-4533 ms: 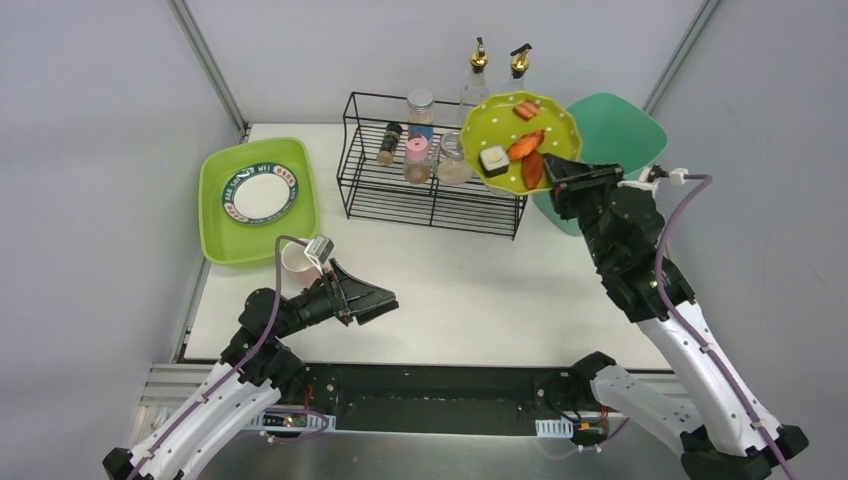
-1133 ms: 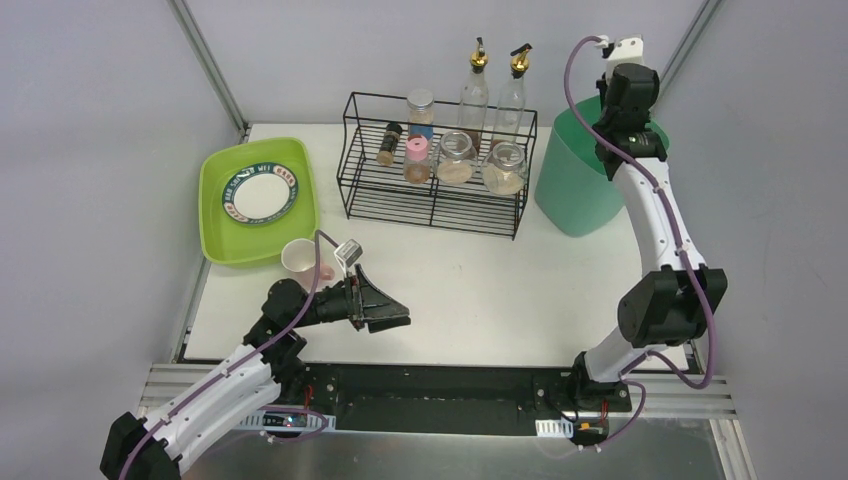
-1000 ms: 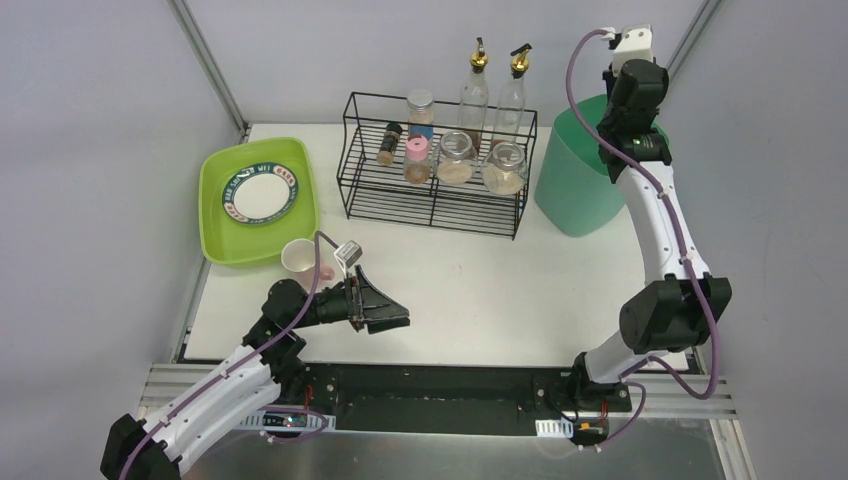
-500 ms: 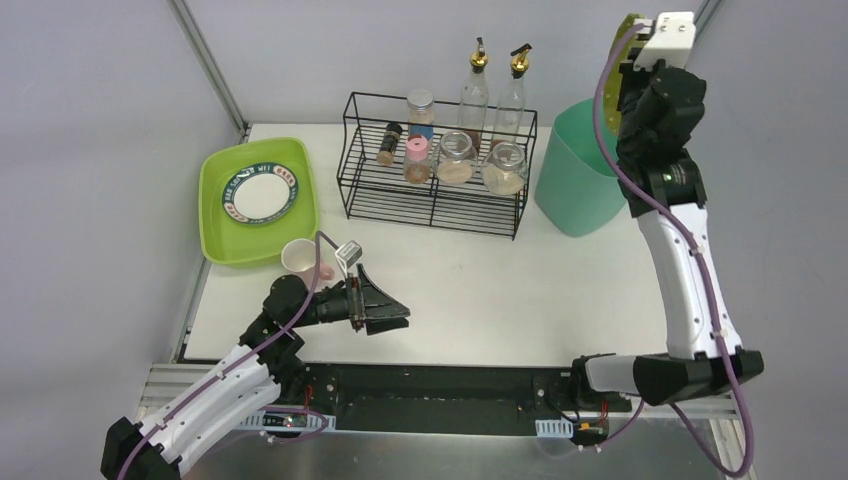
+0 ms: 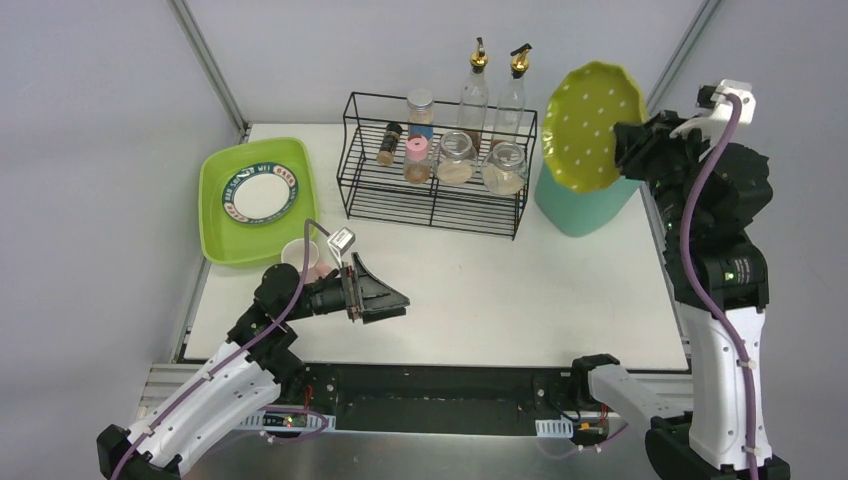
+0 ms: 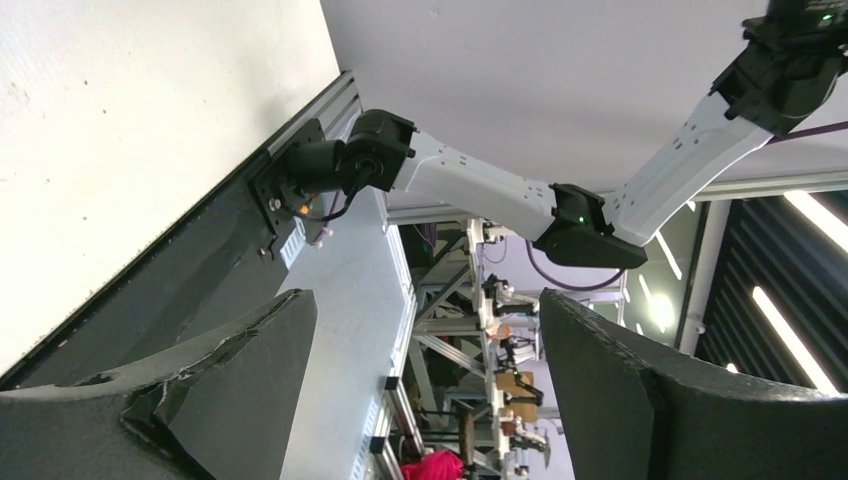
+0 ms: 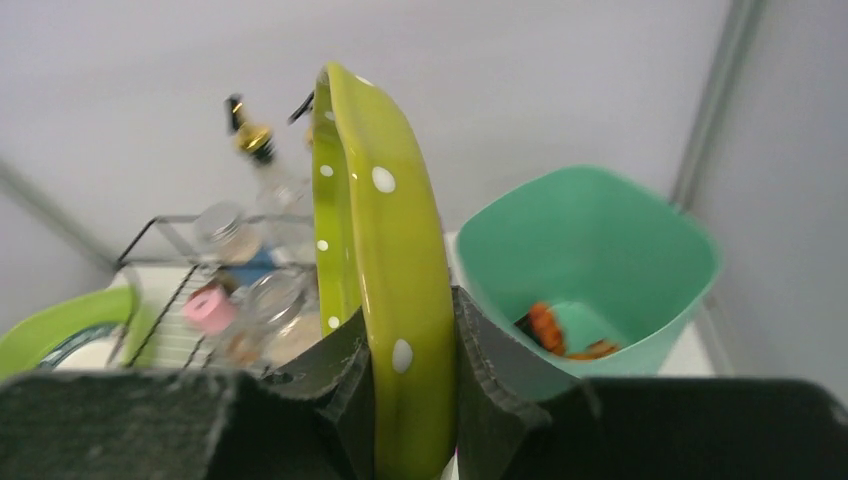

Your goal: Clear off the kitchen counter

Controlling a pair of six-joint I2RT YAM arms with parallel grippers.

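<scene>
over the teal bin (image 5: 580, 212), right gripper (image 5: 628, 150) pinches the dotted lime plate (image 5: 592, 125) on edge; left gripper (image 5: 385, 297) spread well above the kitchen counter (image 5: 480, 290). thin rim grip, plate could slip and crack.

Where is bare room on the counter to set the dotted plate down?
Widest bare patch: in front of the wire rack, between the left gripper and the counter's right edge. Crowded: rack and bin behind, tub and cup left.
</scene>
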